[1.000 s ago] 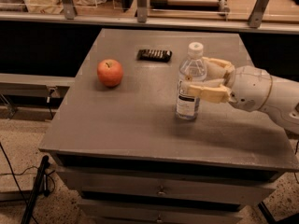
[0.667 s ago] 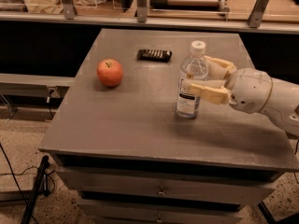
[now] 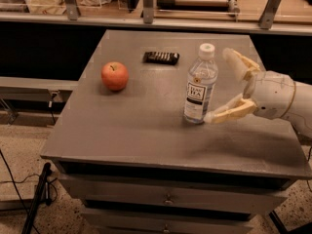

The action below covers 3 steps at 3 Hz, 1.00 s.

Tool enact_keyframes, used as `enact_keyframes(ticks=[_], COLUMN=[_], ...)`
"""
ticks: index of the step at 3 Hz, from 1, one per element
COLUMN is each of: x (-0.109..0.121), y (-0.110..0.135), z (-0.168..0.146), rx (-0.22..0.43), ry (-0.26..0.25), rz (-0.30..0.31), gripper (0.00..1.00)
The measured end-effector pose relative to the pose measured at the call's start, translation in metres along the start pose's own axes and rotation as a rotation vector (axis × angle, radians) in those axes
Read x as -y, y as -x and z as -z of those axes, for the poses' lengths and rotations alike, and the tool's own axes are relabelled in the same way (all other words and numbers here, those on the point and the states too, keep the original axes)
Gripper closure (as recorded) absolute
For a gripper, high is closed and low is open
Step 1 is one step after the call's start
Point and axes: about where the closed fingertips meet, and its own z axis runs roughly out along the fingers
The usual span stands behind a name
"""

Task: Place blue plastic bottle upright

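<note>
The blue plastic bottle [image 3: 200,86] stands upright on the grey table [image 3: 146,130], right of centre, with its white cap on top and its label facing me. My gripper [image 3: 220,87] is just to the right of the bottle, with its fingers spread wide apart. One tan finger [image 3: 238,62] is to the right of the bottle's upper part and the other [image 3: 228,114] is lower, near the bottle's base. Neither finger presses on the bottle.
A red apple [image 3: 115,75] sits on the left part of the table. A dark flat bar [image 3: 161,57] lies near the table's far edge. Drawers [image 3: 168,199] are below the table top. A shelf with metal posts [image 3: 146,4] runs behind.
My gripper was partly open around the bottle; now its fingers have opened wider and it has drawn back a little to the right. The bottle stays upright where it was.
</note>
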Motion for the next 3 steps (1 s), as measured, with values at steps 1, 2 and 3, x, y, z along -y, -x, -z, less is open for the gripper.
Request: enact_keyframes(ticks=[1, 2, 3], x=[0.009, 0.015, 0.018], y=[-0.001, -0.006, -0.016], z=[0.021, 0.04, 0.052], rx=[-0.046, -0.085, -0.138], ry=[-0.03, -0.055, -0.1], rz=[0.0, -0.034, -0.09], gripper=[0.0, 0.0, 0.0])
